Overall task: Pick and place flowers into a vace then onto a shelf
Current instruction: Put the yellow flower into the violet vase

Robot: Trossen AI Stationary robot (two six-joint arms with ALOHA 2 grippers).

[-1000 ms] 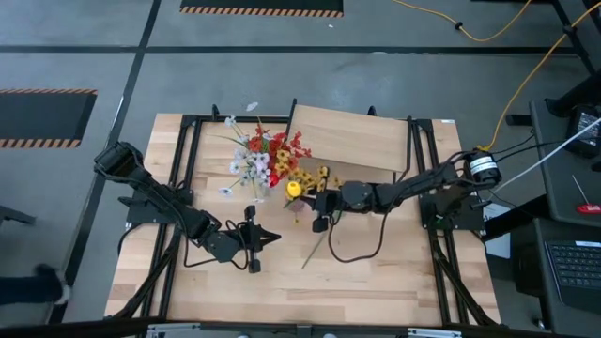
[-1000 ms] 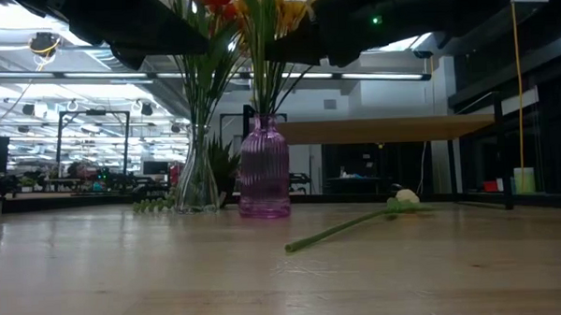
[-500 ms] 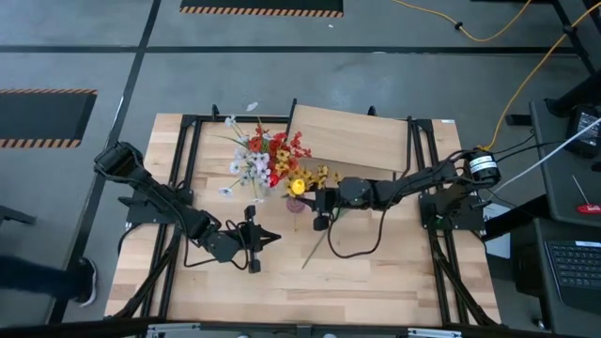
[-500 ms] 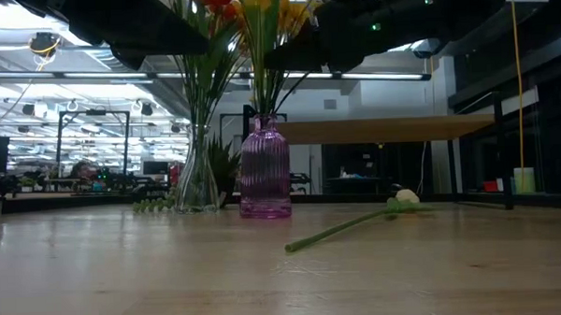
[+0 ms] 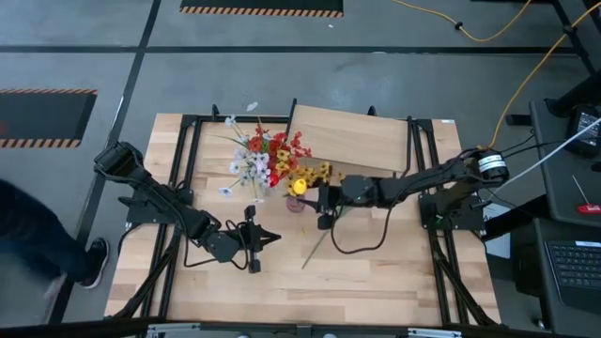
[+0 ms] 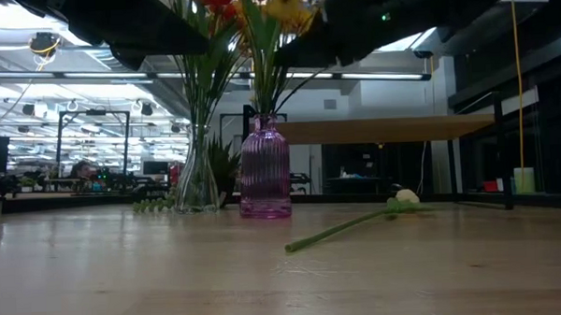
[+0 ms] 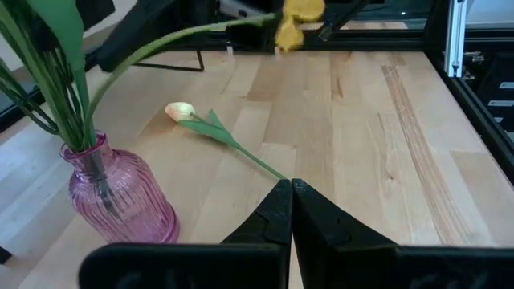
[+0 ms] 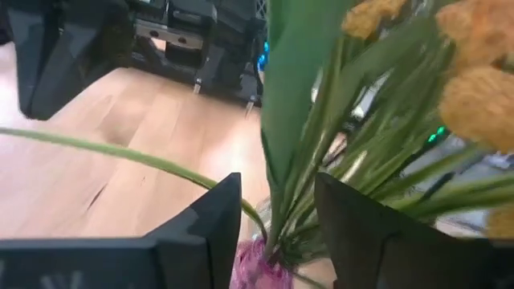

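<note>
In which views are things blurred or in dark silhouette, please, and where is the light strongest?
Right wrist view: the flowers are near the lens and soft, especially the orange blossoms. Low view: the arms overhead are dark silhouettes against bright ceiling lights, while the purple vase stays sharp. High view: even light, soft shadows only. Left wrist view: the yellow blossom is slightly blurred.

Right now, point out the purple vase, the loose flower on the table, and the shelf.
purple vase (image 6: 263, 177): low view, middle of its ribbed body.
loose flower (image 7: 180, 111): left wrist view, on its pale blossom; it lies flat on the tabletop.
shelf (image 5: 352, 136): high view, bare middle of its wooden board.
</note>
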